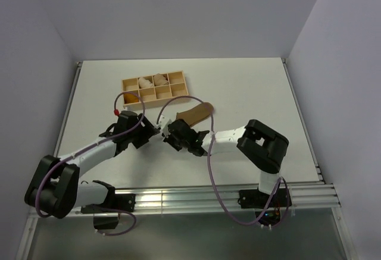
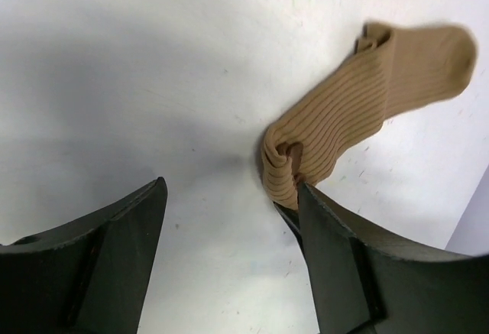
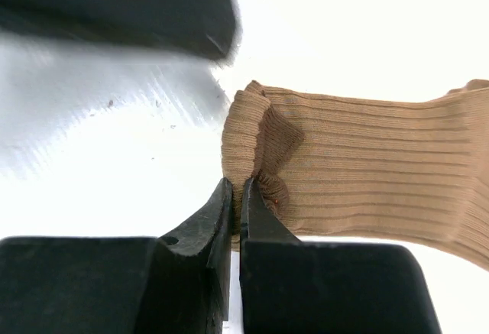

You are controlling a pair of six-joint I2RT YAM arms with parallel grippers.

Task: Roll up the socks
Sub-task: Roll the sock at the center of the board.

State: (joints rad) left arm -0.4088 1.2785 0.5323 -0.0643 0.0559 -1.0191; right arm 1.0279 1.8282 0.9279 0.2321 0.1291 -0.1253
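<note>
Top view: both arms meet mid-frame on the white table (image 1: 250, 87), just below a wooden compartment tray (image 1: 154, 88).

The olive-brown sock (image 3: 367, 166) lies flat on the table, right of centre and below the tray's lower right corner. Its foot runs toward the upper right and its cuff end points down-left at the two grippers.

Right gripper (image 3: 237, 196): fingers clenched together, nipping the edge of the cuff. In the right wrist view the ribbed cuff is folded over on itself at that end.

Left gripper (image 2: 229, 250): released, with a wide gap of bare table between the fingers. In the left wrist view its right-hand finger (image 2: 359, 265) sits just beside the folded cuff. I can't tell whether it touches.

Mustard-orange sock (image 1: 131, 98): I see a bunched orange shape in the tray's lower left compartment, too small for detail.

Pale bundles (image 1: 146, 83) sit in the tray's upper row.
</note>
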